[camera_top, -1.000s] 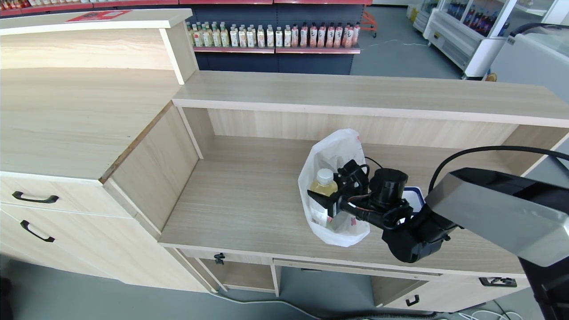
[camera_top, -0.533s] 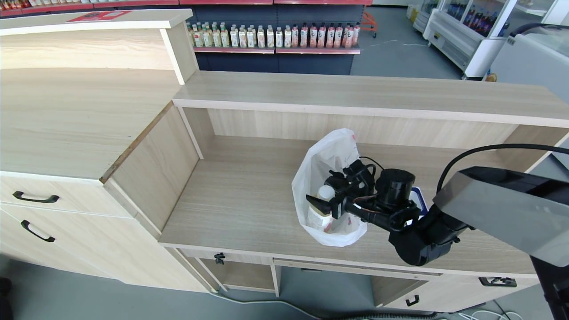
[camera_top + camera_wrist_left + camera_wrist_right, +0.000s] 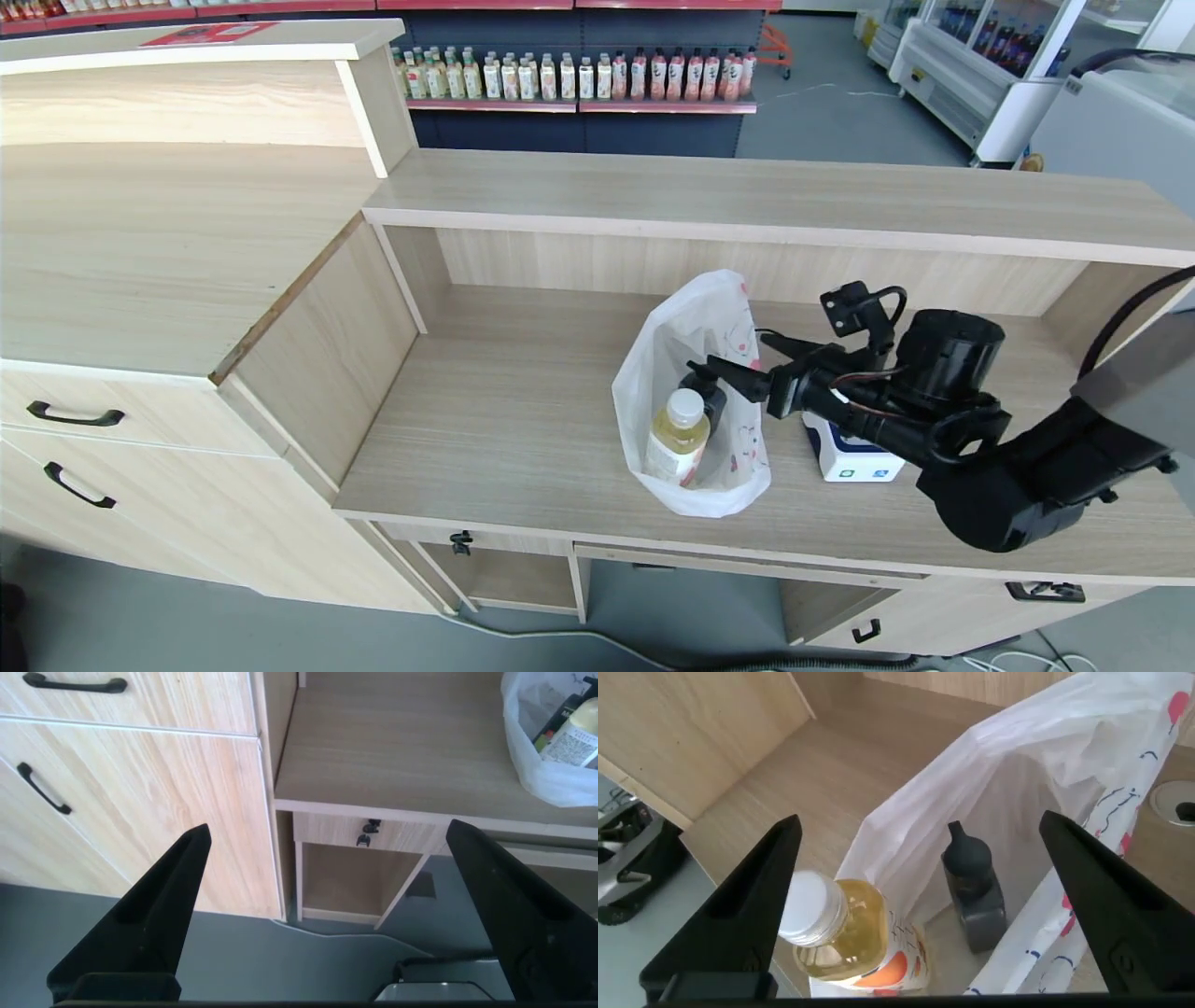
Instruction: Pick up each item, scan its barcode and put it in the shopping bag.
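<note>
- Wood-grain desk (image 3: 523, 420) carries a thin, crumpled white shopping bag (image 3: 686, 322) with its mouth open, near the front edge.
- You see a yellow bottle (image 3: 677, 434) and a dark bottle (image 3: 705, 390) inside, their bases hidden by plastic.
- Right claw (image 3: 730, 351) gapes empty at the bag's rim.
- Left claw (image 3: 329, 829) gapes wide over the floor.

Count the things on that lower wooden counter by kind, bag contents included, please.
Bottles: 2 (clear plastic bottle of yellow drink with white cap; dark grey plastic bottle)
Bags: 1 (white plastic shopping bag)
Boxes: 1 (small white-and-blue box)
Total: 4
</note>
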